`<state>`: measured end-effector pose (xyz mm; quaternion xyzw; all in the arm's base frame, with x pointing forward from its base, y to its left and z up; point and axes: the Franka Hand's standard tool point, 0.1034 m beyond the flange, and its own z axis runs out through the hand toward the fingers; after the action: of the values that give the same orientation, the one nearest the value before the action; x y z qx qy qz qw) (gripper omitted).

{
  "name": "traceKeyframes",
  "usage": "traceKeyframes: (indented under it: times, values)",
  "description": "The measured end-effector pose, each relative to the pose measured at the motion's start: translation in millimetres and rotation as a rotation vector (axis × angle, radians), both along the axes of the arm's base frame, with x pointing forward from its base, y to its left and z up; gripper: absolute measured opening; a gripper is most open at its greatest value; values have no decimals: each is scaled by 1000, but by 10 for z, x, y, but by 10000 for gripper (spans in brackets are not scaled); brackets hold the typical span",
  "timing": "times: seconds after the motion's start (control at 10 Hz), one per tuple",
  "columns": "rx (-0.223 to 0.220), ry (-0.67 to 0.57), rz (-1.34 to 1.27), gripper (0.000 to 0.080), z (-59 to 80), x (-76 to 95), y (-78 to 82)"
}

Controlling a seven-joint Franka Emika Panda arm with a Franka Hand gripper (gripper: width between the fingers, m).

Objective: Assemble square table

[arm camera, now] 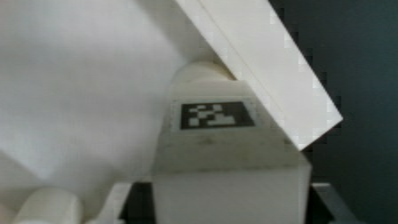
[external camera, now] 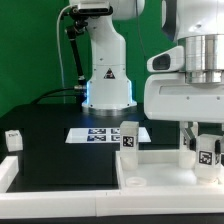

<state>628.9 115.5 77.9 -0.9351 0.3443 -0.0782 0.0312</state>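
1. Exterior view: the pincer (external camera: 205, 143) hangs low at the exterior view's right, with one jaw on either side of an upright leg (external camera: 208, 160). The jaws stand fairly narrow, and they press on the leg.
2. The panel (external camera: 160, 172) lies flat on the desk (external camera: 60, 160) in the lower right of this view, just under that leg. The leg stands in a corner of the panel. A second leg (external camera: 129, 138) stands upright at the panel's far corner, near the marker board (external camera: 100, 134).
3. The step in hand looks like taking hold of the leg. It is probably best done with the leg centred between the jaws, so that neither finger reaches it first and tips it.
4. Wrist view: the leg fills the middle, with its tag (arm camera: 214, 114) facing the camera. The fingers (arm camera: 36, 208) show only at the edge. Their dark pads lie right against the leg, so contact is confirmed here.
5. A slanted white edge (arm camera: 267, 70) passes close by the leg's top, and I cannot tell whether it belongs to the panel or to a plain bar. Turning the leg in place, without a lift, should keep it down in its corner.
6. A firm, square hold across the leg's flat sides should keep it from twisting in the jaws as it is screwed into the panel's corner.
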Motion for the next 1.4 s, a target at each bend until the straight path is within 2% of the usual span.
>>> traceKeyframes:
  times: [0.3, 0.4, 0.6, 0.7, 0.9, 1.0, 1.1, 1.2, 1.3, 1.4]
  values:
    - [56, 26, -358, 288, -12, -18, -38]
    - [107, 49, -557, 288, -13, -36, -66]
    - [241, 72, -946, 289, -35, -64, -104]
    - [275, 71, -1032, 291, -40, -84, -114]
    - [269, 69, -1010, 291, -39, -81, -113]
    - [268, 70, -1011, 366, -46, -85, -115]
    - [246, 64, -938, 366, -43, -82, -98]
    - [169, 34, -673, 561, 0, -47, -16]
    - [155, 22, -543, 622, 15, -39, 30]
    - [144, 22, -505, 622, 3, -38, -8]
